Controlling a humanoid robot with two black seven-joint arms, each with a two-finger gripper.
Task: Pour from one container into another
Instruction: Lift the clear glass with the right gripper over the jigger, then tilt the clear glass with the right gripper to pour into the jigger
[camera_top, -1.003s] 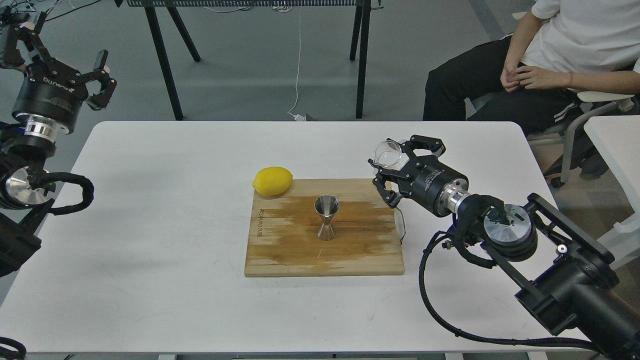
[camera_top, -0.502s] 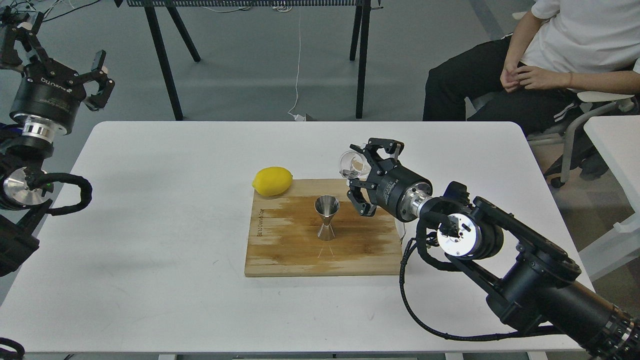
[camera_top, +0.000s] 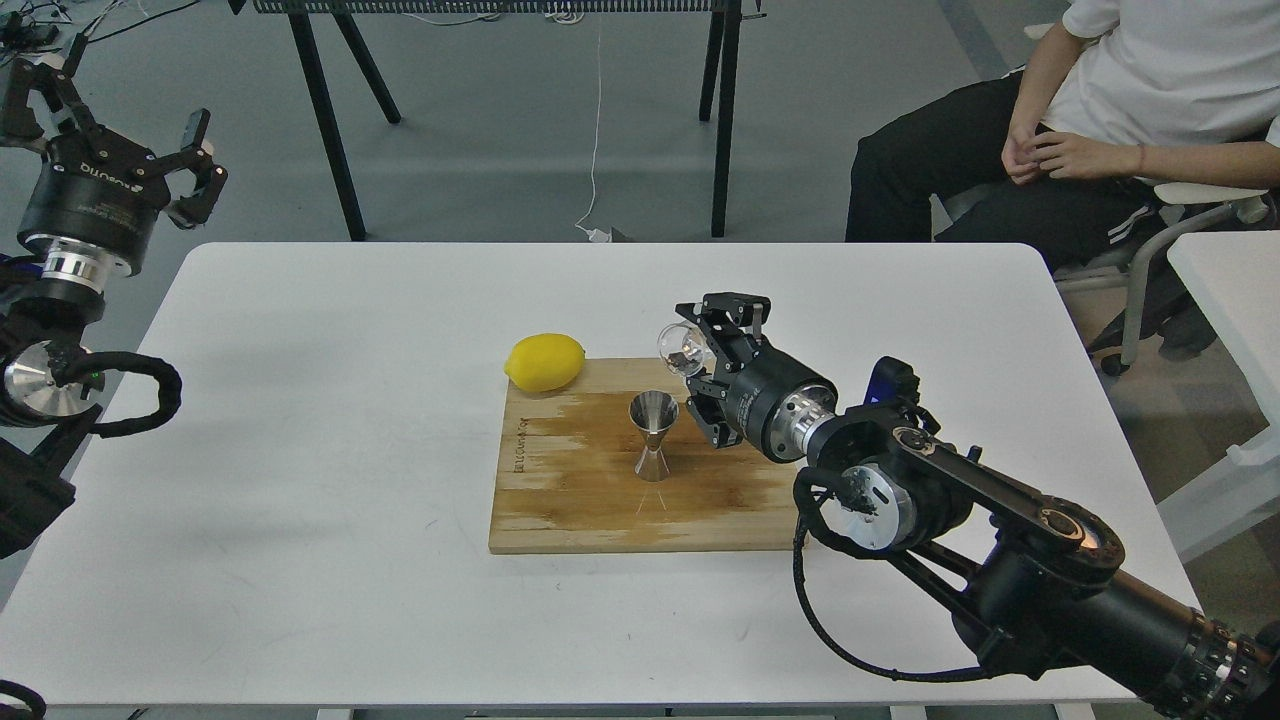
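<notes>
The shiny steel jigger (camera_top: 654, 436) stands upright near the middle of the wooden cutting board (camera_top: 560, 500). My right gripper (camera_top: 698, 352) is shut on the small clear glass cup (camera_top: 679, 349), holding it in the air just right of and above the jigger's mouth, tilted with its rim facing left. My left gripper (camera_top: 110, 115) hangs open with nothing in it, high off the table's far left corner.
A yellow lemon (camera_top: 544, 361) lies at the board's back left corner. The white table (camera_top: 300, 450) carries the board. A seated person (camera_top: 1090, 120) is beyond the table's back right corner, and black table legs (camera_top: 330, 120) stand behind.
My right arm has swung left with the glass cup, from beyond the board's right edge to just beside the jigger, and the cup has tilted further. The left gripper stayed almost still.
</notes>
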